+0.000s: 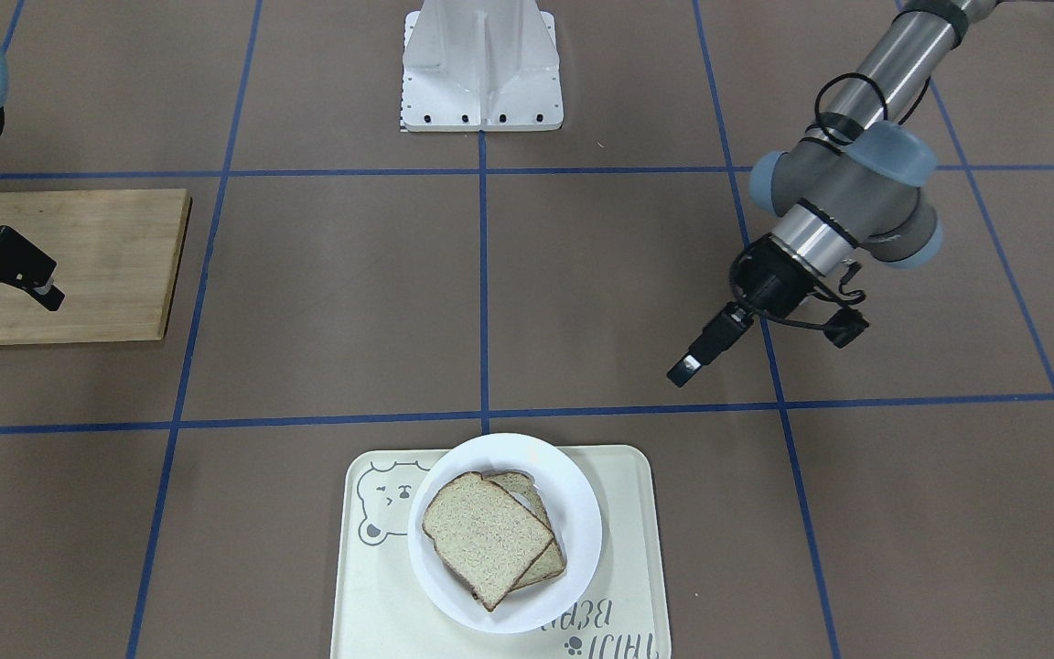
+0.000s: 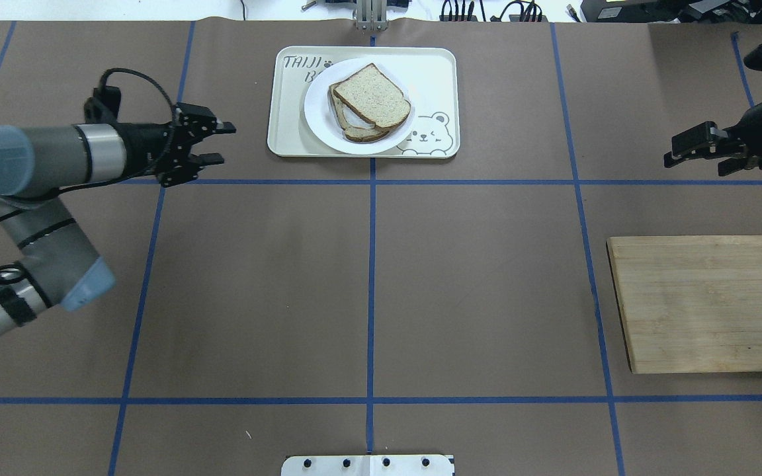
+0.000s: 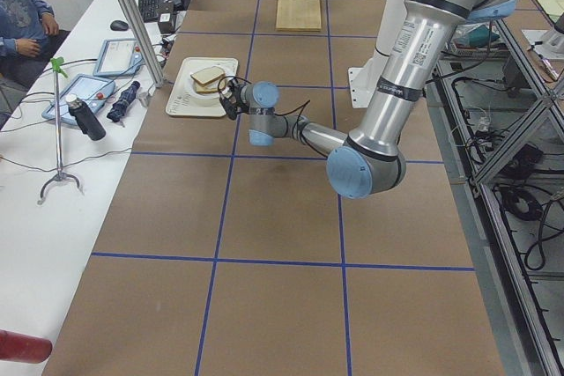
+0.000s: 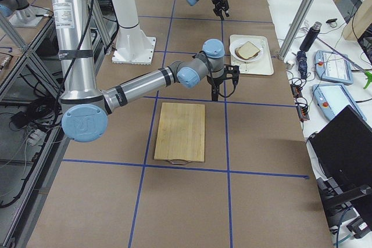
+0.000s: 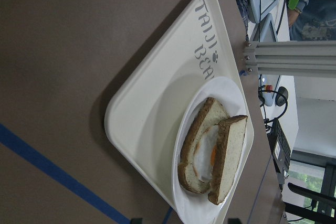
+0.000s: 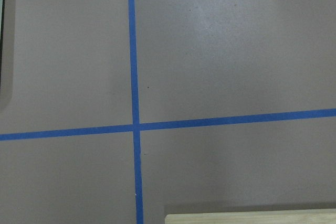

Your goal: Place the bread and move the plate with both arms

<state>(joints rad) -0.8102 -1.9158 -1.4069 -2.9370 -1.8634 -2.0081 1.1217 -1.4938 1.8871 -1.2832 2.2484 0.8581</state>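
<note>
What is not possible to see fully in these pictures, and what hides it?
- Egg and lower slice: in the overhead view, the bread on top covers most of them.
- Tray lettering: in the overhead view, the plate covers the end of the second word.
- Cutting board: in the overhead view, it is cut off by the right edge.
- Right wrist view: shows no plate or bread, only the table, a board corner and a sliver of the tray's edge.
</note>
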